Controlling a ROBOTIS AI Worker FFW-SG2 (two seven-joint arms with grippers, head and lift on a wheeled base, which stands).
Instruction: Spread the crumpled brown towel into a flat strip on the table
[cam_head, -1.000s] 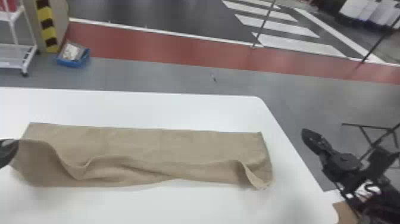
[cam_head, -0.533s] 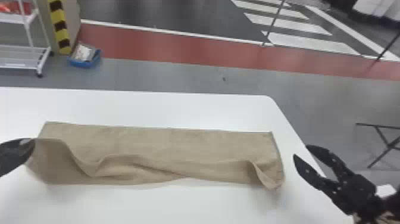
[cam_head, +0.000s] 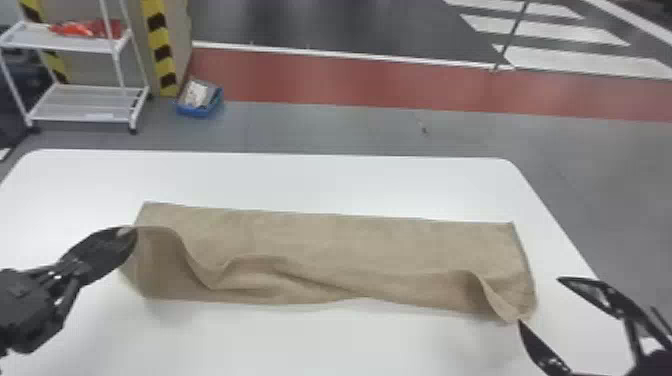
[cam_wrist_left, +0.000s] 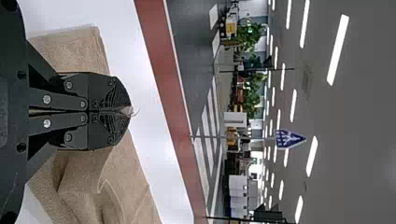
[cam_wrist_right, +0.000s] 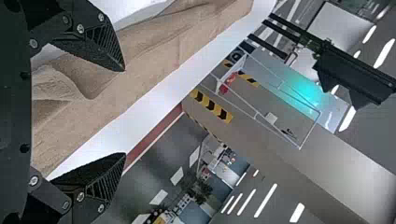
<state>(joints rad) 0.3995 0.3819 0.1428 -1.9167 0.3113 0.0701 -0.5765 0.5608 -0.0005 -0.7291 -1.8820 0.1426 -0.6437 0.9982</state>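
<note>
Head view: towel apparently in left claw.

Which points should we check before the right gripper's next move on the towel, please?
- Left gripper shut on the towel at its left end: ok.
- Right gripper open: ok.
- Towel's near right corner gripped: not ok, the right gripper holds nothing.
- Right fingertip clear of that corner: cannot tell, they look very close.
- Towel flat: not ok, its near side is wavy.
- Towel within the table's edges: ok.
</note>
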